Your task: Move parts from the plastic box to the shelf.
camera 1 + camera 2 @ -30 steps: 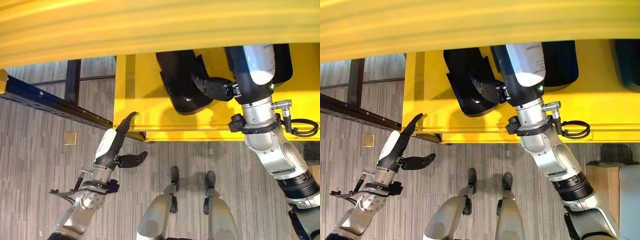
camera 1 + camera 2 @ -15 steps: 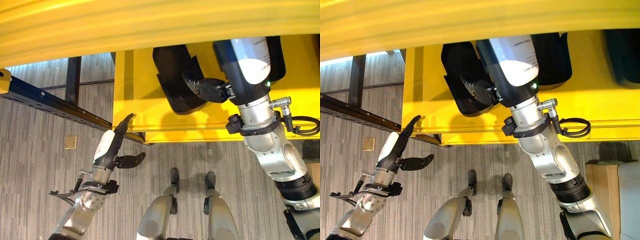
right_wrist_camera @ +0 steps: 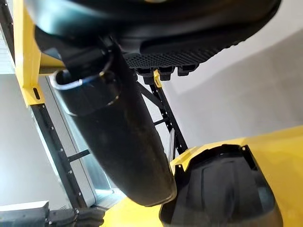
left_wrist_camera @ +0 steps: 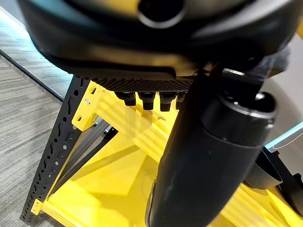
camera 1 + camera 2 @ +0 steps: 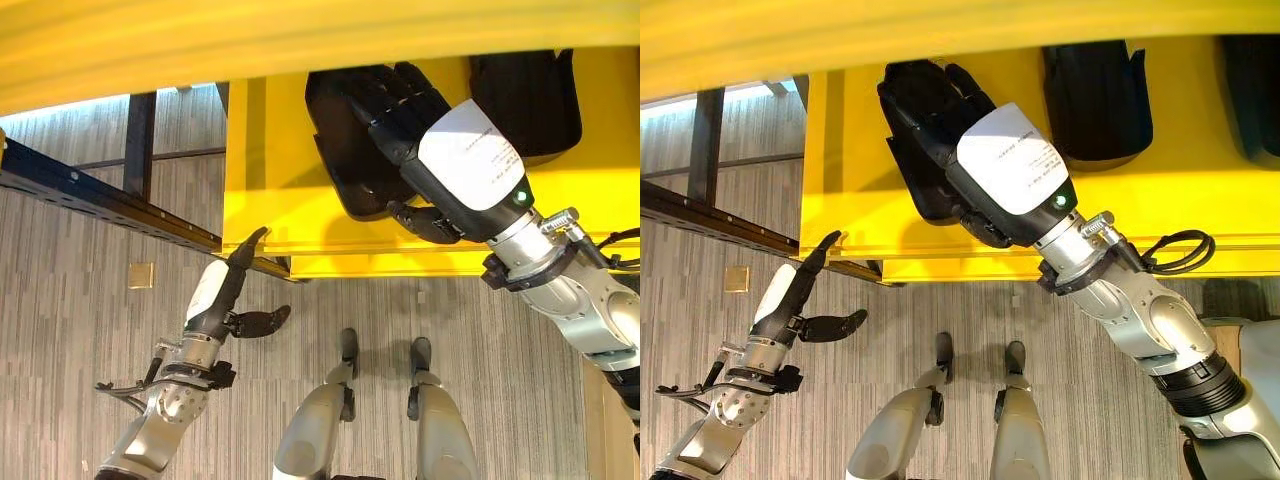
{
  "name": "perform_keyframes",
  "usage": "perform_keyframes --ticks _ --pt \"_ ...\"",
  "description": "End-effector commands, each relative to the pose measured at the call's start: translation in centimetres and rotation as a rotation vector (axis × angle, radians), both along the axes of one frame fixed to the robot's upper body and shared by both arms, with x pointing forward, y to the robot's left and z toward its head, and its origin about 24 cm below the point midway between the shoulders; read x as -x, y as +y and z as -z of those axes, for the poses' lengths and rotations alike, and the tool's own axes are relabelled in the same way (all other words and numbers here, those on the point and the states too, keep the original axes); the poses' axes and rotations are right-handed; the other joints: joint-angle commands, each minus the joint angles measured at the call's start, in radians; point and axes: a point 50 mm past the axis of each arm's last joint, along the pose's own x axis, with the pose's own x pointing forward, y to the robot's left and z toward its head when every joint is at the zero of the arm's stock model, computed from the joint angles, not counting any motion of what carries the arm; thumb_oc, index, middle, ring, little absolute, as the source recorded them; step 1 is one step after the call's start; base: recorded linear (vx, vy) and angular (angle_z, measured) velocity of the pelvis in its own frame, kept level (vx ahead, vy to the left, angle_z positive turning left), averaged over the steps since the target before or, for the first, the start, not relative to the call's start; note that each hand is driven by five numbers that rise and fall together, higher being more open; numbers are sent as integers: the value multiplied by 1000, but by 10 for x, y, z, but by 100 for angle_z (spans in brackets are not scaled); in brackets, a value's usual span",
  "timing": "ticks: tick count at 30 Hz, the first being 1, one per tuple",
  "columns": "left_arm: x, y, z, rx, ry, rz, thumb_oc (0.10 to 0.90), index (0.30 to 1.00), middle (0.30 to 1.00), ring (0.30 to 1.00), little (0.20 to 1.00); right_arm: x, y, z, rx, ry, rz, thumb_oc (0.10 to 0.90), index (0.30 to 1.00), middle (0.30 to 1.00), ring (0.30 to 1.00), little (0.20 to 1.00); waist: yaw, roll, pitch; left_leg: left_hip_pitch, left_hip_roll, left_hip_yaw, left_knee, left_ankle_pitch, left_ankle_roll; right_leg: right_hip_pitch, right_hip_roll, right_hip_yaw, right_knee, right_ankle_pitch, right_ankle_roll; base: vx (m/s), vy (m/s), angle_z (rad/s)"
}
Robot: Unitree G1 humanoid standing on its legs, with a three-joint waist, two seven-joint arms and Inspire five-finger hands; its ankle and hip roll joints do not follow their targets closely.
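The right hand [image 5: 400, 100] is laid with straight fingers over a black part [image 5: 345, 150] on the yellow shelf [image 5: 260, 170]. The left hand [image 5: 225, 290], fingers released, is held empty at 7 o'clock.

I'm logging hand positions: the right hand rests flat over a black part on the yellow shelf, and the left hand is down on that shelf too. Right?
Not quite. The left hand is not on the yellow shelf; the left eye view shows it open beside the shelf's front corner, above the floor. The right hand does lie over the black part there.

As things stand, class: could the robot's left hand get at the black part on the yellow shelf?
Probably not directly: the left hand sits below the yellow shelf's front edge, and the right hand already covers the black part.
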Motion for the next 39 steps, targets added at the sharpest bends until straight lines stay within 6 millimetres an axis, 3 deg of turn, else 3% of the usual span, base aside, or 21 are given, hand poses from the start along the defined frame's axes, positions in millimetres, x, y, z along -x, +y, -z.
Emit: perform_keyframes --ticks 1,11,21,31,39 --pt "1 2 -35 -2 -163 42 900 1000 1000 1000 1000 24 18 -37 -69 -169 -185 900 1000 1000 1000 1000 -14 -57 -24 -32 36 -29 192 -214 -34 26 -19 -1 0 -70 18 -40 -23 1" --pt "-4 0 -40 -14 -202 37 900 1000 1000 1000 1000 15 18 -36 -72 -159 -144 900 1000 1000 1000 1000 -18 -50 14 -78 34 -30 233 -213 -29 -21 -18 1 40 -80 9 -25 -8 1" --pt "-6 -1 -41 -16 -215 16 900 1000 1000 1000 1000 6 18 -41 -56 -182 -98 900 1000 1000 1000 1000 -14 -42 14 -185 20 -32 328 -237 -17 -123 -19 4 122 -101 -8 -43 -15 3" --pt "-11 3 -42 -8 -235 -50 900 1000 1000 1000 1000 -1 16 -58 -70 -270 -35 900 1000 1000 1000 1000 -14 -34 14 -302 20 -27 448 -276 -5 -242 -9 16 228 -127 -27 -43 -27 1" --pt "-12 2 -42 15 -243 -63 900 1000 1000 1000 1000 -3 15 -71 -124 -345 -22 900 1000 1000 1000 1000 -9 -28 14 -339 25 -30 499 -304 -4 -281 -7 19 280 -152 -38 -11 -12 1"
